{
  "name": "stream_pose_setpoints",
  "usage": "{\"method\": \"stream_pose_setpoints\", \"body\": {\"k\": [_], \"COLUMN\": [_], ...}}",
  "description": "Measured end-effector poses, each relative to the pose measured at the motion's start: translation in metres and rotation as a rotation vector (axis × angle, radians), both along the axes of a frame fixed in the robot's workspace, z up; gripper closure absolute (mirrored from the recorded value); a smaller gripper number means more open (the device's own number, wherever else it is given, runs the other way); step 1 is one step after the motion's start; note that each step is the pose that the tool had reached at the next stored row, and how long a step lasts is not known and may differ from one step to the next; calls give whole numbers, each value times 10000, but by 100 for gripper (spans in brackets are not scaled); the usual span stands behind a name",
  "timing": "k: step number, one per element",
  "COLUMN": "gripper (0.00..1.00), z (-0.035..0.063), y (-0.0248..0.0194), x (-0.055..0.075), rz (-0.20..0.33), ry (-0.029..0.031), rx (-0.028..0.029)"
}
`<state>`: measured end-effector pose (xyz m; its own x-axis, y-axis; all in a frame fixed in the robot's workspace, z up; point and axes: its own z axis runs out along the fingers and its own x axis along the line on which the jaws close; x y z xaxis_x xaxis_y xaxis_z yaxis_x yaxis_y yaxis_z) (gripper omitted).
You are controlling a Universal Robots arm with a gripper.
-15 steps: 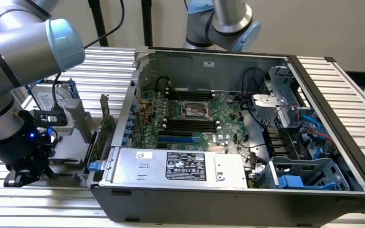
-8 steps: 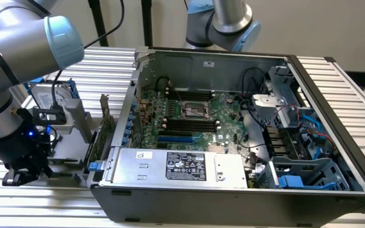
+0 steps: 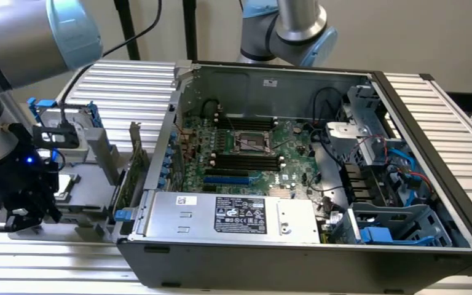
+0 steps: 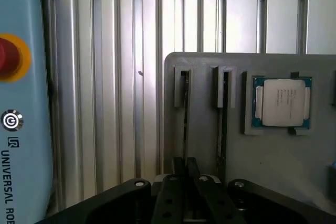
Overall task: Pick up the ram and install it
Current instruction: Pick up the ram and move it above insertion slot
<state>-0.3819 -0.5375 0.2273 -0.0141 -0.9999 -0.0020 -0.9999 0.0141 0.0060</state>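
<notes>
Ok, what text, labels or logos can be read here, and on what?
"UNIVERSAL RO", cut off at the picture's edge, under a "UR" mark: on the light-blue panel.
processor chip: printed lines, too small to read.
power supply label: blurred, unreadable.
white sticker beside that label: unreadable.

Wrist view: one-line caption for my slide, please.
Gripper closed on the ram, held edge-on at the grey fixture, at the slot farther from the CPU.
</notes>
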Motion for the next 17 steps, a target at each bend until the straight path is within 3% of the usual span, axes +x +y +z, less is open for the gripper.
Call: {"method": "stream_pose_setpoints", "body": {"k": [17], "gripper": [86], "z": [771], "y": [7], "x": [28], "rz": [2], "ry": [3], "rx": [1]}}
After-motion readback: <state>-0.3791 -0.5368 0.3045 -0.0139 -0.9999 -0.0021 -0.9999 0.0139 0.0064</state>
